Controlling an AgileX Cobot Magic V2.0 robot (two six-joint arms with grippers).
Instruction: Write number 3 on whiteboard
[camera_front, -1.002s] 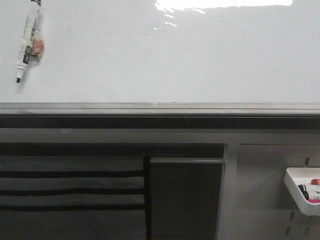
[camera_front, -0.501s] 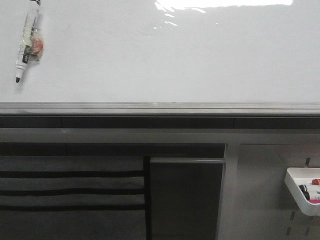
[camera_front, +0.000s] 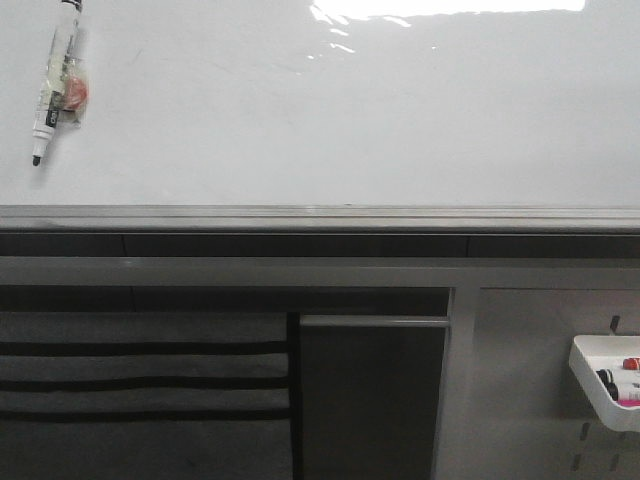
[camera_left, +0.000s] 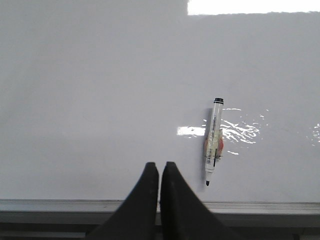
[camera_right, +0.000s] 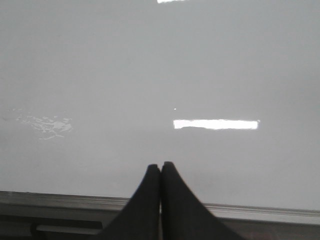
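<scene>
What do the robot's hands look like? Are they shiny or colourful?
Only the fingertips show. The left hand has two plain black fingers, smooth and matte, wide at the base and curving to narrow rounded tips. The right hand looks the same, with black tapered fingers. No cables, markings or colours are visible, and the arms are out of view.

Right wrist view: the right gripper (camera_right: 160, 167) enters at 6 o'clock with its two dark fingers (camera_right: 145, 200) pressed tip to tip, nothing held between them, set against the whiteboard (camera_right: 160, 65). The board's glossy white surface bears a bright rectangular glare bar (camera_right: 216, 124) toward 3 o'clock, a faint patch of broken reflections (camera_right: 45, 124) toward 9 o'clock, and a sliver of glare at 12 o'clock. A grey metal edge rail (camera_right: 260, 212) runs across behind the fingers, from 8 o'clock to 4 o'clock
</scene>
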